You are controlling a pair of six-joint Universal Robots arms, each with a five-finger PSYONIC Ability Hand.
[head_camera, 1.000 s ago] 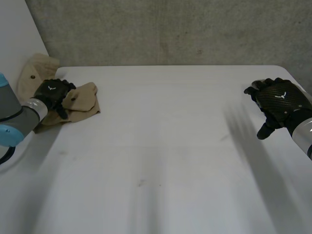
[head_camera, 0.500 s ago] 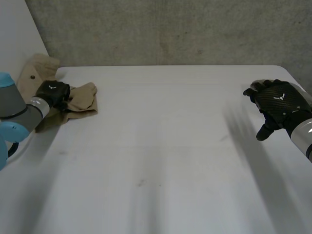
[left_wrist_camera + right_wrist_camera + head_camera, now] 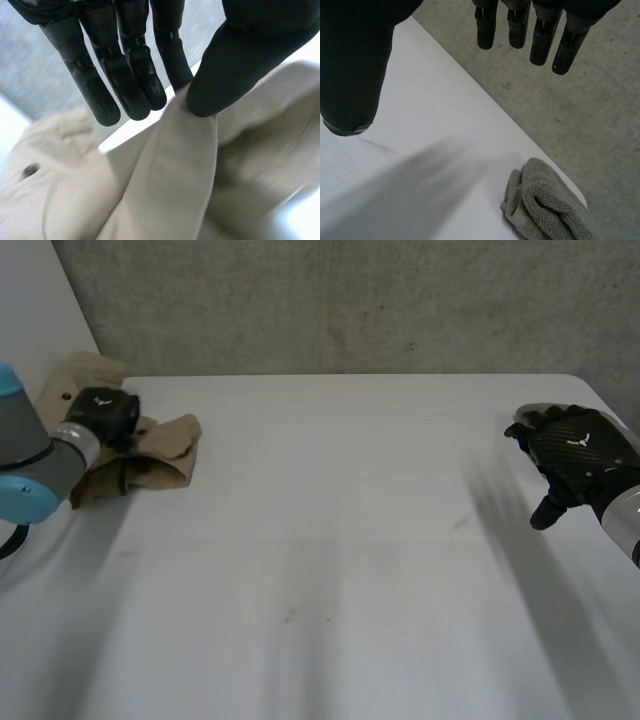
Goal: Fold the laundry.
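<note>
Head view, upper left of the frame: I cannot see the fingers of the left hand (image 3: 101, 412); its own back hides them where it meets the beige garment (image 3: 162, 445). The left arm (image 3: 30, 455) covers the garment's left part and runs off the left edge. Left wrist view: a dark spot (image 3: 30, 171) on the garment is too indistinct to identify. Right wrist view: the picture's edge cuts off the grey towel (image 3: 547, 205).

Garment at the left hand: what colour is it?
The garment is plain beige; left wrist view shows it best.

The left robot hand (image 3: 100, 412) farther back and leftward, pinched fold of beige cloth (image 3: 165, 445) dragged along.
</note>
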